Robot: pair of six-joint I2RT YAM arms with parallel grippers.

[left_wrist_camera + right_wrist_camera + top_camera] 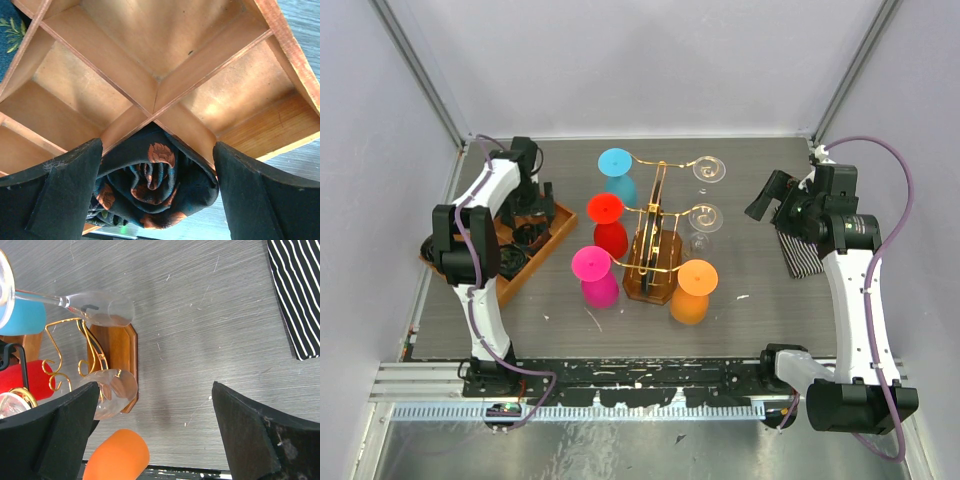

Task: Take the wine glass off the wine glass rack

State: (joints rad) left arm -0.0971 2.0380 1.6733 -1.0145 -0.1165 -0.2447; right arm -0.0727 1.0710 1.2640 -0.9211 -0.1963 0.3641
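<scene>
- The grey table carries everything. The wine glass rack stands at its middle, with its wooden base running front to back.
- The wooden tray lies at the left. My left gripper hangs over its compartments with the jaws spread wide and nothing between them. A rolled flowered cloth sits in the compartment just below.
- My right gripper hovers over bare table to the right of the rack. It is fully parted and holds nothing, and a striped cloth lies beyond it at the table's right edge.
- Six glasses hang from the gold hooks, foot up and bowl down, so each one's long axis is close to upright.
- The blue glass, the red glass and the pink glass are on the rack's left side.
- The orange glass, the middle clear glass and the far clear glass are on its right side.
- I cannot tell which glass is meant.
- The right-side glasses lie straight to the left of my right gripper, with nothing in the way. The middle clear glass is the closest to it.
- I judge this to be the right arm's reach, going in sideways at the stem or bowl and then sliding the foot outward along its hook.
</scene>
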